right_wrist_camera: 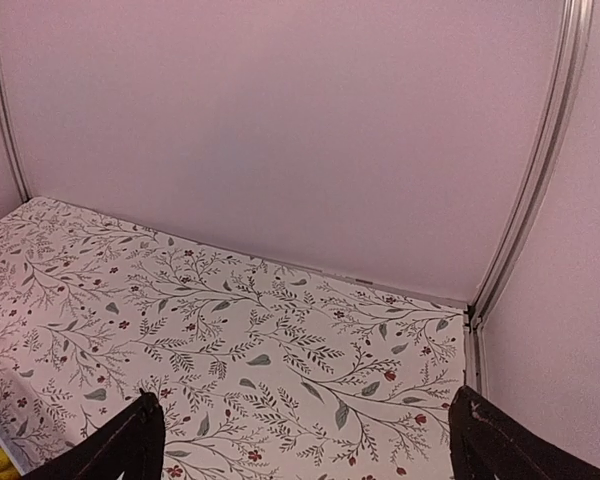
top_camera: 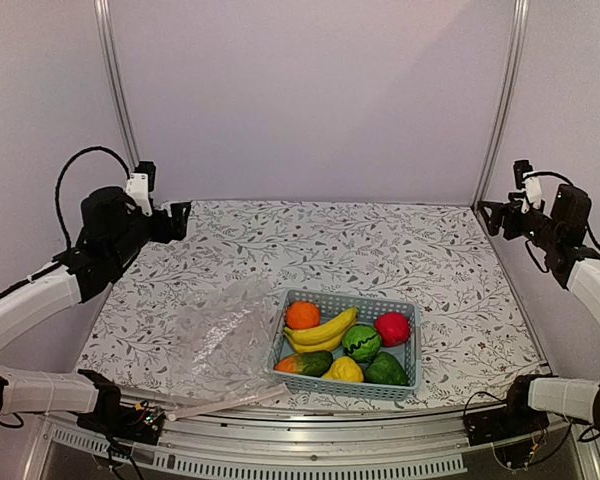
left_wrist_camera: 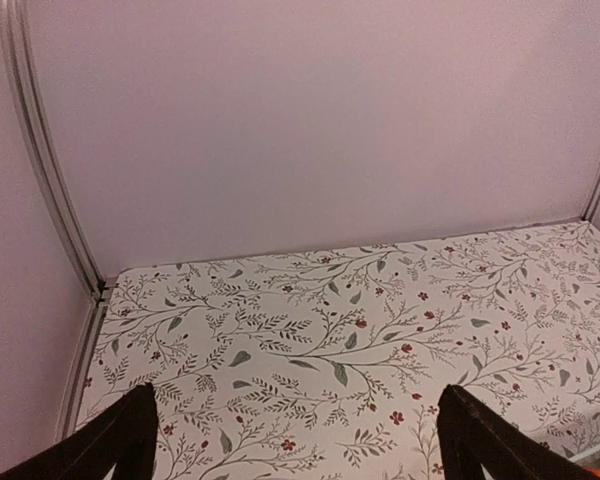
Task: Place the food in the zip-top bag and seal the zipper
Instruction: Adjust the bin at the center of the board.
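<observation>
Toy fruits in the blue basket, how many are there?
7: orange back left, banana beside it, watermelon middle, apple back right, green-orange piece front left, lemon, green pepper front right. More may hide underneath.

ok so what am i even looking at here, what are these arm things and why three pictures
Two robot arms sit at the table's near edge. The overhead picture shows both: the left gripper and right gripper are raised, open and holding nothing. The other two pictures come from cameras on each wrist, so the dark shapes at the bottom are the left arm's fingers and the right arm's fingers. On the flowered table lie a clear zip-top bag and, beside it, a light-blue basket of toy food, including a banana and apple.
</observation>
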You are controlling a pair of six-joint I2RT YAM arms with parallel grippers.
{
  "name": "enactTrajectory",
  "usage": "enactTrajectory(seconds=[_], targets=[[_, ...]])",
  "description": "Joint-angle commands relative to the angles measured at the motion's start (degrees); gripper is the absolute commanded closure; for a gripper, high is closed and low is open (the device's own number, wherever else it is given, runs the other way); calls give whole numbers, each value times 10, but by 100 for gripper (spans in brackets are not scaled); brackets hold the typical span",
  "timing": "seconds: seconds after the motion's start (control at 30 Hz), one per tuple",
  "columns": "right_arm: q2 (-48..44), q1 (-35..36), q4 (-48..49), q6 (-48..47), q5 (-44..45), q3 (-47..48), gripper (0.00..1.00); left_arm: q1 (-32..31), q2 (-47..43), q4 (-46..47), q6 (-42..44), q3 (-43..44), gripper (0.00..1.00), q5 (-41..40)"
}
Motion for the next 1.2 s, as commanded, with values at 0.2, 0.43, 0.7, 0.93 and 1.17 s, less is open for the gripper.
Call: enactTrajectory(seconds=[0.2, 0.43, 0.7, 0.93, 1.17], targets=[[10, 11, -42, -118, -194, -27, 5, 11, -5, -16, 34, -7, 15, 74], [84, 164, -172, -226, -131, 45, 26, 5, 9, -41, 44, 5, 21, 109], [230, 319, -342, -312, -48, 183, 60, -19, 22, -57, 52, 13, 24, 141], [343, 426, -423, -346, 1, 255, 60, -33, 25, -63, 64, 15, 24, 145], [452, 469, -434, -301, 37, 328, 67, -43, 31, -64, 67, 15, 24, 151]])
